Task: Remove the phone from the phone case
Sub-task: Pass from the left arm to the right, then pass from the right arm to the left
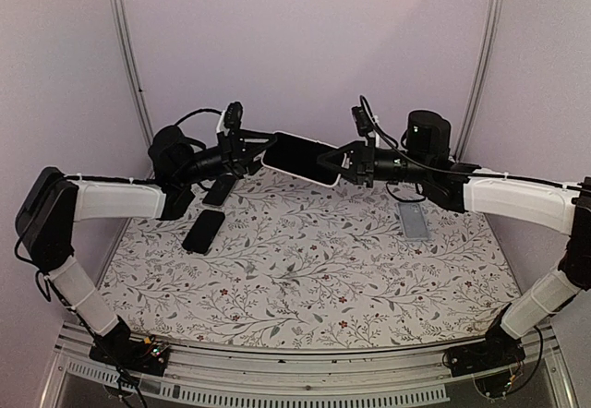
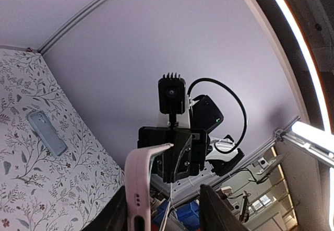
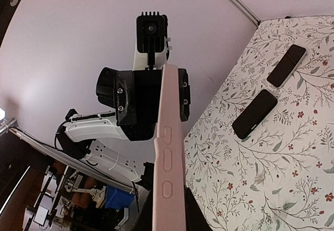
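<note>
The phone (image 1: 300, 156), dark screen up, sits in a pale pink case and is held in the air above the back of the table between both arms. My right gripper (image 1: 331, 162) is shut on the case's right end; in the right wrist view the case's button edge (image 3: 169, 152) runs up between my fingers (image 3: 169, 212). My left gripper (image 1: 261, 152) is at the left end. In the left wrist view the case's port end (image 2: 138, 189) lies against one finger, with a wide gap to the other finger (image 2: 216, 210). The case's corner (image 2: 159, 147) curls away.
Two black phones (image 1: 203, 231) (image 1: 220, 189) lie on the floral table cloth (image 1: 305, 279) at the left; they also show in the right wrist view (image 3: 254, 114) (image 3: 287, 65). A grey phone-shaped item (image 1: 415, 221) lies at the right and shows in the left wrist view (image 2: 47, 133).
</note>
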Controlling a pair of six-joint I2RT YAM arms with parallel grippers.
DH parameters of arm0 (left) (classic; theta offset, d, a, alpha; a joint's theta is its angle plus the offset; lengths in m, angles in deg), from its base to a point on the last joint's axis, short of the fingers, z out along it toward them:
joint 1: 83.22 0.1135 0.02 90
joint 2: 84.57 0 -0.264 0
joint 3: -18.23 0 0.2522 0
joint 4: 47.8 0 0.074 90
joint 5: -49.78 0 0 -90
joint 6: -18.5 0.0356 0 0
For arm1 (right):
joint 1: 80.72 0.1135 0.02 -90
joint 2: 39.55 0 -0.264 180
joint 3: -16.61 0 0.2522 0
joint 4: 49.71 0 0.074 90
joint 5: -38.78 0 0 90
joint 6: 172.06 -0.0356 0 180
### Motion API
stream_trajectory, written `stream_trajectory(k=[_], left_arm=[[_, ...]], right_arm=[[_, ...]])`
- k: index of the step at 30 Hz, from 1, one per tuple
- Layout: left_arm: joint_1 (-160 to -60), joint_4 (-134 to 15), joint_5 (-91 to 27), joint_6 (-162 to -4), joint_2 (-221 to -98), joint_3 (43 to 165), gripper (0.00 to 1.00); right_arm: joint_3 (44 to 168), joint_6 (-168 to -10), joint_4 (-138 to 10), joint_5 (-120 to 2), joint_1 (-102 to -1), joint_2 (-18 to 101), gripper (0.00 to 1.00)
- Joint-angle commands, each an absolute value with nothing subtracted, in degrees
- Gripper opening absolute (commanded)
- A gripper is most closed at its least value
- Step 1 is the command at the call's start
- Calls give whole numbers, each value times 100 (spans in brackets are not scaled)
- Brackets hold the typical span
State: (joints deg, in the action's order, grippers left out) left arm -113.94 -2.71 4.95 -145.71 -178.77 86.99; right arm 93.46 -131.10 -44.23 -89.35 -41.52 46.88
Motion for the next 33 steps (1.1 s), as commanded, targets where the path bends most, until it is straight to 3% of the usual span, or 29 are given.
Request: stream_trajectory(k=[1,12,18,22,24,31,33], left_arm=[[-11208,-604,1082,-14173,-17721,8953,43],[-11297,-722,1399,-14319,-17951,9217,30],[-11455,-436,1435,-14654,-18165,9313,20],[-11501,-330,1367,-14814,-18199,9327,7],[-11508,-168,1274,-14972,-18196,9300,0],[-11494,859,657,-15959,-18292,9106,0],[-11497,1225,450,-16207,-18333,9071,0]], right_arm=[[9614,-12888,-4729,-9654,-4363,4646,0],[9936,-12604,-5251,-9979,-4464,4751,0],[9947,-12567,-5275,-9869,-4461,4851,1],[9935,-12558,-5251,-9692,-4459,4822,7],[9888,-12542,-5201,-9543,-4459,4765,16],[9437,-12466,-4737,-9144,-4460,4376,67],[9207,-12518,-4475,-9109,-4459,4236,76]])
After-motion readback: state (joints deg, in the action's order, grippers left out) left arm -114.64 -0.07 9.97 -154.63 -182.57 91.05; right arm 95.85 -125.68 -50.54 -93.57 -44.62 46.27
